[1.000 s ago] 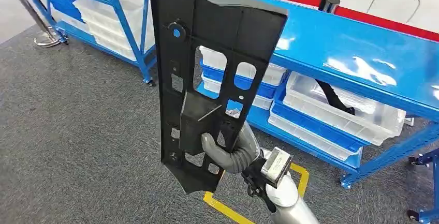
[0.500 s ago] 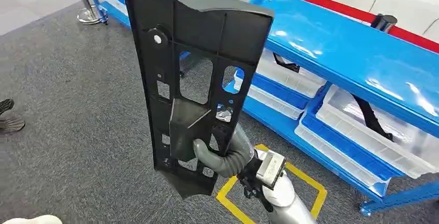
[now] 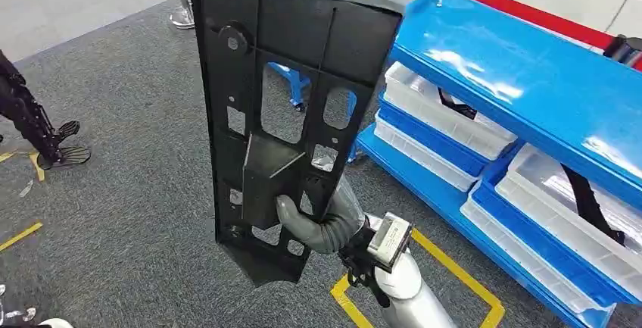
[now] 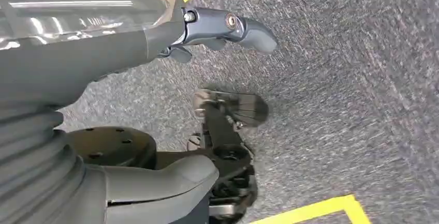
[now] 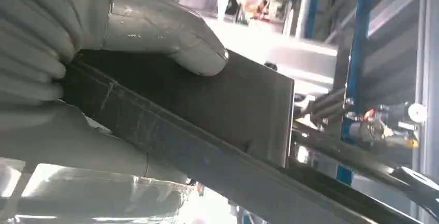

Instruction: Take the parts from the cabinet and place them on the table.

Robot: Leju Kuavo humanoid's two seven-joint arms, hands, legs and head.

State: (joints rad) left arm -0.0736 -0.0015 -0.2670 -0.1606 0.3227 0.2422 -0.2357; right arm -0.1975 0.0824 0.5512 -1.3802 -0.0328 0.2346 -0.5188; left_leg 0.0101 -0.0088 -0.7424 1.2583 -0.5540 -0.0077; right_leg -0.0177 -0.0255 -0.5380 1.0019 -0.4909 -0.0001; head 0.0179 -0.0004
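A long black plastic panel (image 3: 291, 63) with several cut-outs stands upright in the head view, held above the grey carpet. My right hand (image 3: 318, 222) grips its lower part, thumb on the near face. Close up in the right wrist view, the grey thumb (image 5: 171, 43) presses on the flat black panel (image 5: 233, 110). My left hand (image 4: 103, 53) hangs over the carpet in the left wrist view, its fingers (image 4: 243, 27) apart and holding nothing.
A blue rack (image 3: 515, 63) runs along the right, with clear and blue bins (image 3: 439, 116) on its lower shelf; one holds a black strap-like part (image 3: 587, 199). Yellow tape (image 3: 454, 267) marks the floor below my arm. A dark legged machine (image 3: 30, 123) stands at the left edge.
The whole picture has shifted: the camera turned, so the rack slid to the right and more carpet shows on the left. The panel stays upright in my right hand.
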